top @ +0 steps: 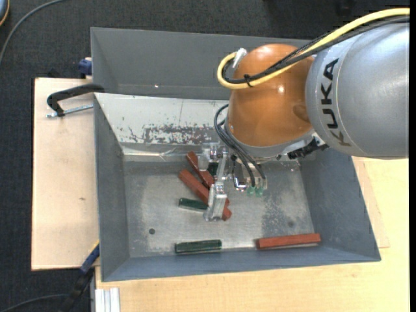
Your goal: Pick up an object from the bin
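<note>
End effector (216, 208) low, red-brown stick (225, 212) beneath

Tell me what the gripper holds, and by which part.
Cannot be told: the gripper is down among the red-brown sticks mid-bin.

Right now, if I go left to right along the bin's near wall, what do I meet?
First the green bar, then the red bar. The sticks heaped by the gripper lie farther back, so I leave them out.
</note>
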